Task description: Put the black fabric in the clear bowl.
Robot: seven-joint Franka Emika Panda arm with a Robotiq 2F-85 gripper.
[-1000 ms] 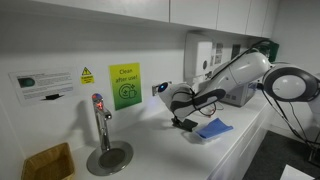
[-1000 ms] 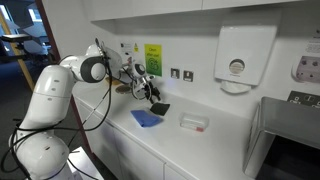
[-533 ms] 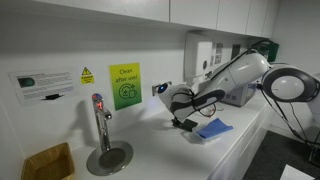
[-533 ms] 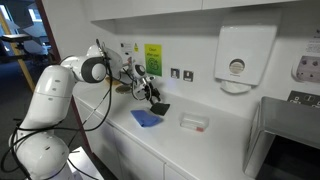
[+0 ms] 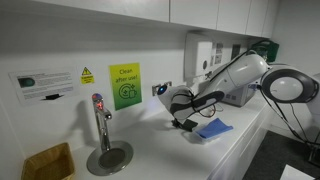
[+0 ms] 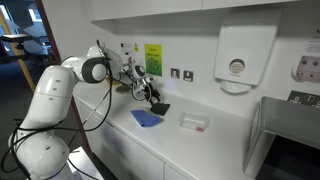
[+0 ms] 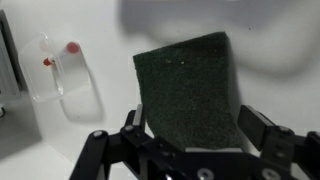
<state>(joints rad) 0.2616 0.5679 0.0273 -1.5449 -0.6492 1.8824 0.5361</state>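
Observation:
The black fabric (image 7: 190, 90) lies flat on the white counter, a dark square. In the wrist view my gripper (image 7: 195, 125) is open, with one finger at each side of the fabric's near edge, low over it. In both exterior views the gripper (image 6: 152, 99) (image 5: 183, 121) points down at the black fabric (image 6: 159, 108), next to the wall. The clear bowl (image 7: 58, 75) is a faint transparent container with red marks, off to the left in the wrist view. In an exterior view the bowl (image 6: 194, 122) stands further along the counter.
A bright blue cloth (image 6: 147, 118) (image 5: 213, 128) lies beside the black fabric toward the counter's front edge. A tap (image 5: 99, 125) over a round drain and a wicker basket (image 5: 48, 162) stand along the counter. A towel dispenser (image 6: 238, 60) hangs on the wall.

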